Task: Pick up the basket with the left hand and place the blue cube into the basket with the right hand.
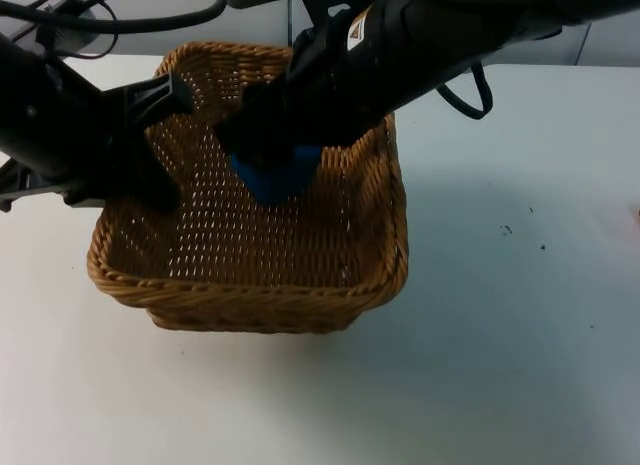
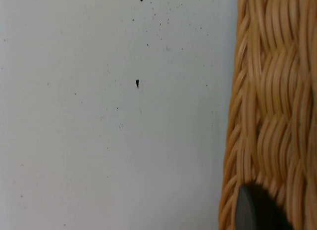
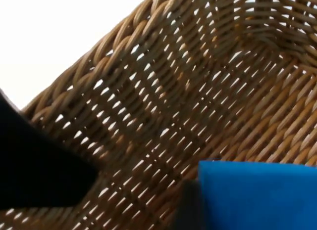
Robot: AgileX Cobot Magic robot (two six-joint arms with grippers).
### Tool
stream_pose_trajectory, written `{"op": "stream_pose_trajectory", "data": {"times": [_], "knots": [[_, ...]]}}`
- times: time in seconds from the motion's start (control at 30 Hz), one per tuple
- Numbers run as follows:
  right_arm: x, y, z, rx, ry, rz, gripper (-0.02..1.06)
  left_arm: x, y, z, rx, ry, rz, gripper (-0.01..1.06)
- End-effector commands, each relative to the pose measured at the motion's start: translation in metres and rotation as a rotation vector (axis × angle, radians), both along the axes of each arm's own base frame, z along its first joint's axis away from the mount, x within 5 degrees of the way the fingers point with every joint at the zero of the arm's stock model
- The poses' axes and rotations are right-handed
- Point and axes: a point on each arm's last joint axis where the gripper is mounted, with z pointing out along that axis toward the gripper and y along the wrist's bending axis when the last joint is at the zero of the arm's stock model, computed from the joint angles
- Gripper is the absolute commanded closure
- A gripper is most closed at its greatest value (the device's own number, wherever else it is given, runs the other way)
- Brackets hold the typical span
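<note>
Bright, even light; soft shadow under the basket; wrist views slightly blurred.

We saw two matte black arms with thick, rounded housings. The right arm carried a small white label with an orange-edged warning triangle near its wrist. The left arm ended in angular black plates at the left gripper. The right gripper was a blocky black unit. In the left wrist view we noted a rounded, dark grey fingertip with a smooth surface.
</note>
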Motion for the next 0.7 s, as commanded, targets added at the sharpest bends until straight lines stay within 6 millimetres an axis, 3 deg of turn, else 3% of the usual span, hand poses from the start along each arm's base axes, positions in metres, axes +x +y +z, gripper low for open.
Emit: {"op": "stream_pose_trajectory", "data": {"times": [0.0,0.1,0.3,0.43,0.67], "knots": [[0.0,0.003,0.005,0.005,-0.022,0.012,0.26,-0.002,-0.002,0.005,-0.025,-0.001,0.012,1.05],[0.0,0.001,0.004,-0.039,-0.04,0.045,0.13,-0.002,-0.002,0.005,-0.025,-0.001,0.012,1.05],[-0.003,-0.001,0.012,-0.053,-0.022,0.048,0.12,-0.001,-0.002,0.005,-0.026,-0.002,0.012,1.05],[-0.006,-0.004,0.028,-0.044,-0.032,0.049,0.12,-0.001,-0.002,0.005,-0.026,-0.002,0.012,1.05],[-0.022,-0.017,0.087,0.003,-0.088,0.05,0.12,0.0,-0.002,0.005,-0.019,-0.012,0.021,1.05]]}}
